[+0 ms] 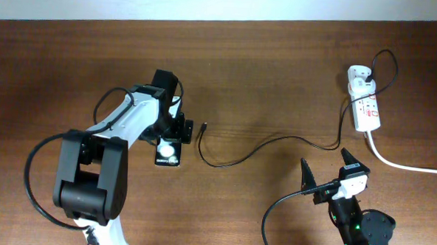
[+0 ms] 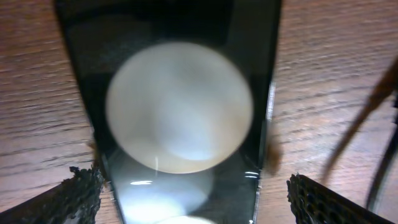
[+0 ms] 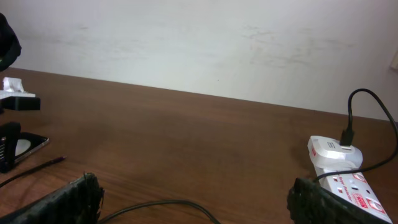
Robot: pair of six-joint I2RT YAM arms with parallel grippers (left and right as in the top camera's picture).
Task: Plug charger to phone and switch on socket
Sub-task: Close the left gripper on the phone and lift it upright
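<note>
Phone (image 1: 168, 153) lies flat on table (image 1: 280, 59), left of centre, white circles facing up. We see left gripper (image 1: 172, 132) hanging right over it. In the left wrist view its fingers (image 2: 74, 196) are spread, one on each side of the phone and not pinching it. The finger on the picture's right is clearly off the phone's edge; for the other we can't tell contact.

Charger (image 1: 262, 145) runs as a thin black cable across mid-table. Its plug tip (image 1: 204, 126) lies loose just beside the phone, apart from it and not plugged in. The far end goes up to the white adapter (image 1: 357, 73), which sits in the socket (image 1: 368, 110) at far right. Switch state is too small to read. A thick white cord (image 1: 401, 166) leaves the socket to the right.

Right gripper (image 1: 326, 171) is near the front edge, fingers wide apart, holding nothing, well apart from the socket.
</note>
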